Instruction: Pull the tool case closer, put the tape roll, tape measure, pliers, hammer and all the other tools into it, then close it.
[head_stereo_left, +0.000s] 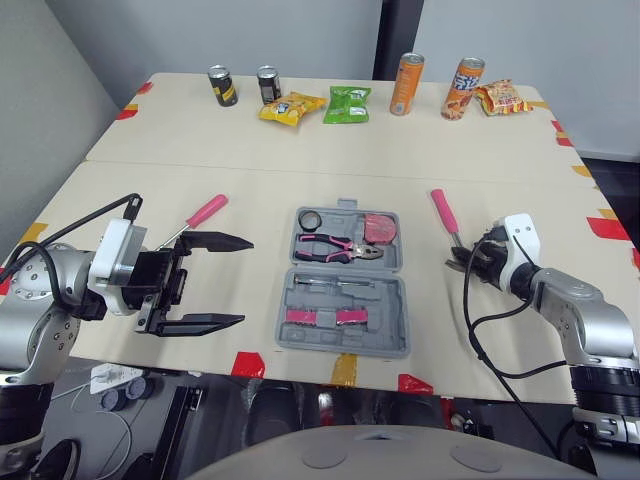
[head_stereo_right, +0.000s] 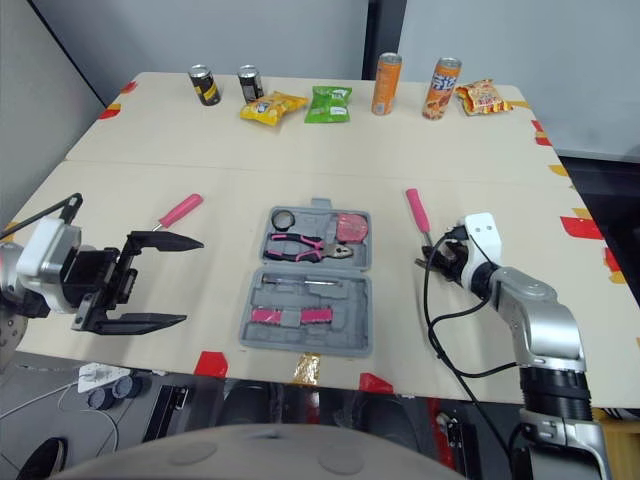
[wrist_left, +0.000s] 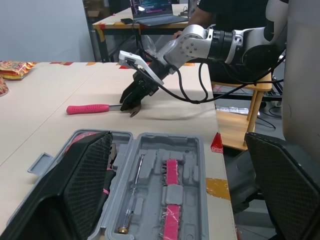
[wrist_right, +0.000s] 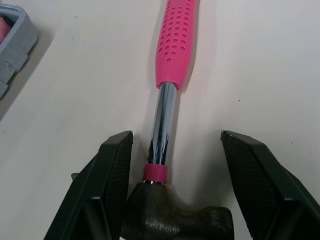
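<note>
Right wrist view: right claw wide astride hammer, handle away; left claw wide.

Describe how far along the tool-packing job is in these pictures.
Done: the grey plastic tool case lies open near the front edge of the pale table, holding the black tape roll, pink-handled pliers and pink tape measure.
In hand: the open right gripper straddles the pink-handled hammer, not yet gripping.
Left: the hammer, the pink-handled screwdriver by the open left gripper, then closing the case.
</note>
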